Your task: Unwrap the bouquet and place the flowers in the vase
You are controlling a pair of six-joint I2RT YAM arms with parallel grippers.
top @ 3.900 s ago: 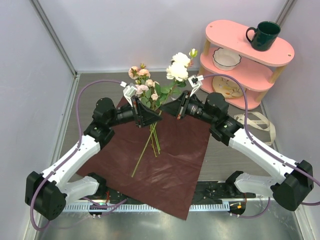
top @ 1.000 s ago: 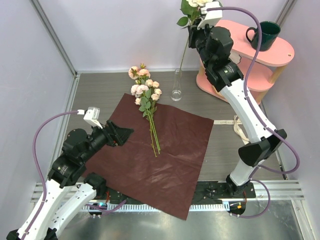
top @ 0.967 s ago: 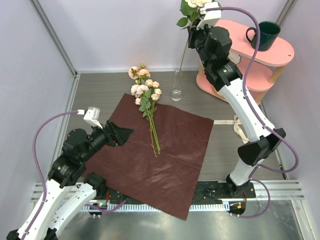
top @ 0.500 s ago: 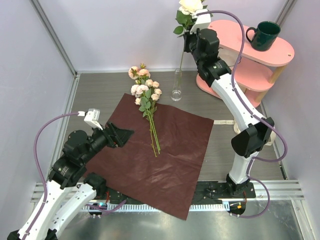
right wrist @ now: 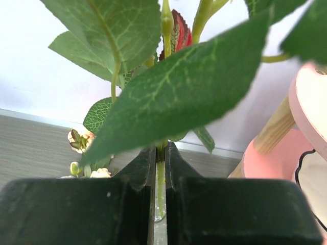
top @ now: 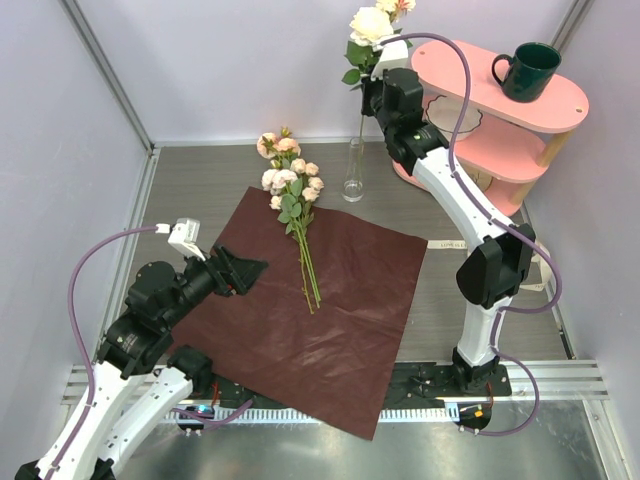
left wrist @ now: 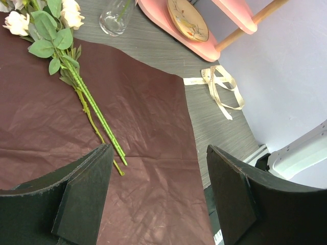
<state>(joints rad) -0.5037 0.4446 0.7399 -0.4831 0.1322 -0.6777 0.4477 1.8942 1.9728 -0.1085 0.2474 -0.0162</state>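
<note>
On a grey worktop (top: pixel 200 190), at 8 o'clock, the left fingers (top: pixel 243 270) hang wide apart and empty over the left edge of the dark red wrapping paper (top: pixel 330 320). The paper lies spread flat, so unwrapping looks done. Toward 11 o'clock the other flowers (top: pixel 292 195), cream and pink roses, lie across the paper's far edge, stems pointing to 6 o'clock. At 12 o'clock stands the clear glass vase (top: pixel 353 172), near the blooms. Above it, the right fingers (top: pixel 372 88) are pinched on the stem of a white rose (top: pixel 369 24), whose lower end appears to sit in the vase neck. The step in hand is seating this stem. Next calls for lowering it straight, letting go, then fetching the rest.
</note>
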